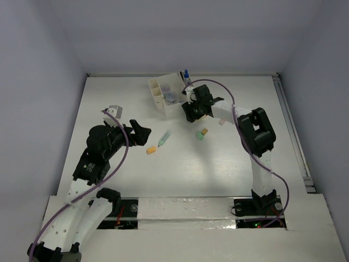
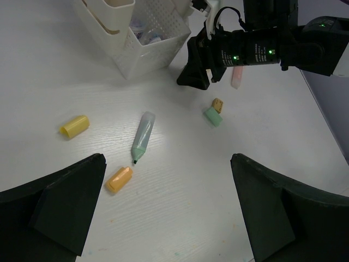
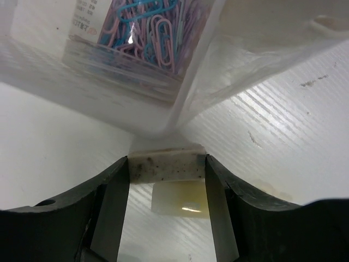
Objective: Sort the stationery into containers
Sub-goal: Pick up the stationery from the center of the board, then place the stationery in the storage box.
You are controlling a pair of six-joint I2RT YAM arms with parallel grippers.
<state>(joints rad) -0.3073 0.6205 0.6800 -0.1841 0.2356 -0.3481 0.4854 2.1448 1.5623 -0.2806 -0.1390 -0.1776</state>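
1. Jaws of the right gripper (image 3: 167, 170) are clamped on a grubby white eraser block (image 3: 163, 162). The block spans the gap and touches both fingers (image 3: 112, 202).
2. Directly ahead of those fingertips, a translucent wall of the cream organizer (image 1: 158, 98) comes to a corner. Whether the block touches the wall cannot be told.
3. Behind that wall, ahead and slightly left of the right gripper, sits a clear tub of pink and blue paper clips (image 3: 143, 34).
4. From above, the right gripper is at the organizer's right side. A blue-capped bottle (image 1: 186, 73) stands just past its tip at the organizer's far corner; cannot tell if it is inside or behind.
5. The left gripper (image 2: 169, 218) has its jaws wide apart, with nothing between them, and hangs above the tabletop (image 2: 180, 191).
6. Between its fingers and just ahead lies an orange block (image 2: 119, 179), nearer the left finger.
7. The light green marker (image 2: 143, 136) lies a little farther ahead, tip pointing back toward the left gripper, near the orange block.
8. A yellow block (image 2: 74, 126) lies ahead and left of the left gripper, apart from the marker.
9. Ahead and right of it, a green block (image 2: 213, 116) lies beside a small tan block (image 2: 218, 103), apparently touching.
10. A pale pink piece (image 2: 237, 76) lies beyond those, partly hidden under the right arm.
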